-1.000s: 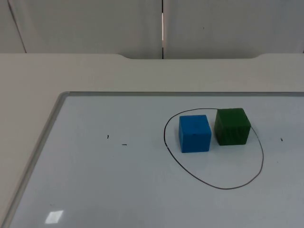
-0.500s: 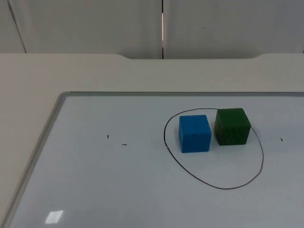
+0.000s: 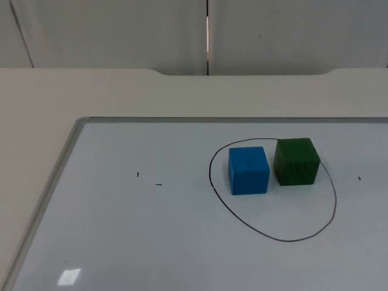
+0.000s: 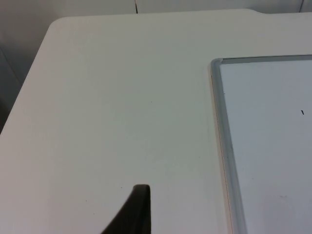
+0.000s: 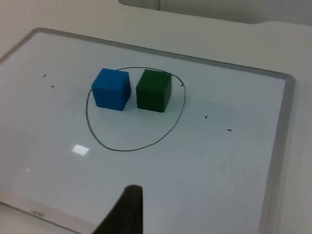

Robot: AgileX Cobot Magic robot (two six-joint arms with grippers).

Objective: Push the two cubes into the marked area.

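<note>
A blue cube [image 3: 248,170] and a green cube [image 3: 296,161] stand side by side, almost touching, on a whiteboard [image 3: 60,170]. Both sit inside a hand-drawn black oval [image 3: 276,237], in its far half; the green one is close against the line at the far right. The right wrist view has the same pair, blue cube [image 5: 111,89] and green cube [image 5: 153,90], within the oval [image 5: 126,148], well ahead of my right gripper [image 5: 127,209], which hangs over the board's near edge. My left gripper [image 4: 137,207] waits over bare table, left of the board's frame [image 4: 222,122].
The whiteboard's metal frame [image 5: 287,112] is a low raised edge around the board. Small pen marks [image 3: 159,185] dot the board left of the oval, and another mark [image 3: 359,178] lies to its right. A grey partition wall [image 3: 121,30] closes the table's far side.
</note>
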